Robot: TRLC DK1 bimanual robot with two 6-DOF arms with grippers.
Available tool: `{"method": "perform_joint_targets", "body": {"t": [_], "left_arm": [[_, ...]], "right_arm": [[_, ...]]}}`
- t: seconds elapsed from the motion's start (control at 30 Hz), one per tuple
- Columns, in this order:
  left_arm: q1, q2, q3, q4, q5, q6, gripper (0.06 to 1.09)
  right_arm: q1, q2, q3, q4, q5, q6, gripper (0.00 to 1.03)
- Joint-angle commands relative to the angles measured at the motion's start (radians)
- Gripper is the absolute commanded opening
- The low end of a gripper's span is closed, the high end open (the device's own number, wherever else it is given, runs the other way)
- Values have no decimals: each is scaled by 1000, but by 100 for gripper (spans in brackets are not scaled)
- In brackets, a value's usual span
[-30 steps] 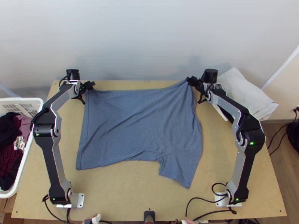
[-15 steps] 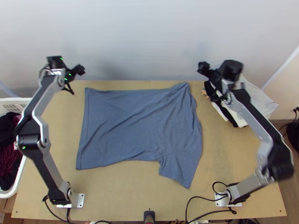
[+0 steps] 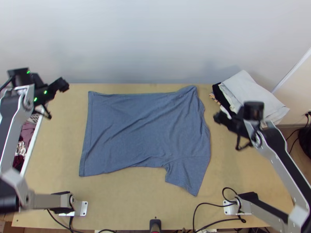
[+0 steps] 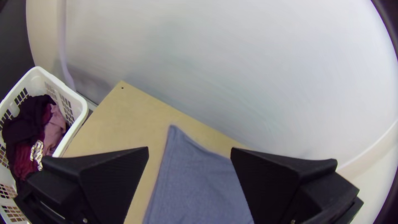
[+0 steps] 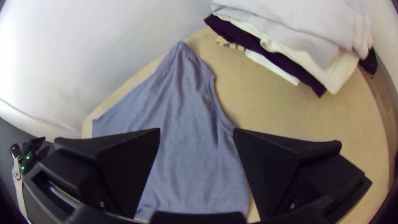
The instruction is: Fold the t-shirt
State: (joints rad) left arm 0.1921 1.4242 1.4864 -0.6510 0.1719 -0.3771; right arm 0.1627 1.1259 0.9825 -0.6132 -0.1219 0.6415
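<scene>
From where I'm standing, the blue-grey t-shirt (image 3: 144, 132) lies flat across the middle of the worktop (image 3: 128, 202), lightly creased. Its hem is toward the left side, its far edge runs nearly straight, and one sleeve (image 3: 186, 174) slants out toward the near edge on the right. I can't tell how many layers of cloth lie there.

The left tool (image 3: 62, 84) is up over the far left corner, just off to the side of the shirt. Its own wrist view shows the two black fingers wide apart with nothing between them. The right tool (image 3: 217, 117) is to the right of the shirt, near the pile of folded clothes (image 3: 252, 97). Its fingers are spread wide too, and it has hold of nothing.

That pile sits at the far right, pale cloth on top, with black, cream and a patterned piece beneath. Over on the left, beside the worktop, stands a white basket (image 4: 84, 108) with dark, deep red and pinkish clothes (image 4: 54, 128) inside. Behind it all is a pale wall (image 3: 155, 39).
</scene>
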Motion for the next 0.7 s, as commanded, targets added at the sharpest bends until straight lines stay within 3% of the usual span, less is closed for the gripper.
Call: {"method": "perform_joint_targets", "body": {"t": [0.0,0.2,0.47,0.67], "left_arm": [[-6,-117,-94,-30,21,15,102],[-65,-232,-184,-56,21,-9,102],[-74,-311,-239,-85,21,-11,102],[-63,-337,-245,-107,21,-11,102]], "right_arm": [[-60,-90,-70,-72,-64,46,69],[-129,-101,-182,-214,-203,27,70],[-124,-18,-326,-211,-220,-126,70],[-106,35,-378,-106,-228,-157,69]]}}
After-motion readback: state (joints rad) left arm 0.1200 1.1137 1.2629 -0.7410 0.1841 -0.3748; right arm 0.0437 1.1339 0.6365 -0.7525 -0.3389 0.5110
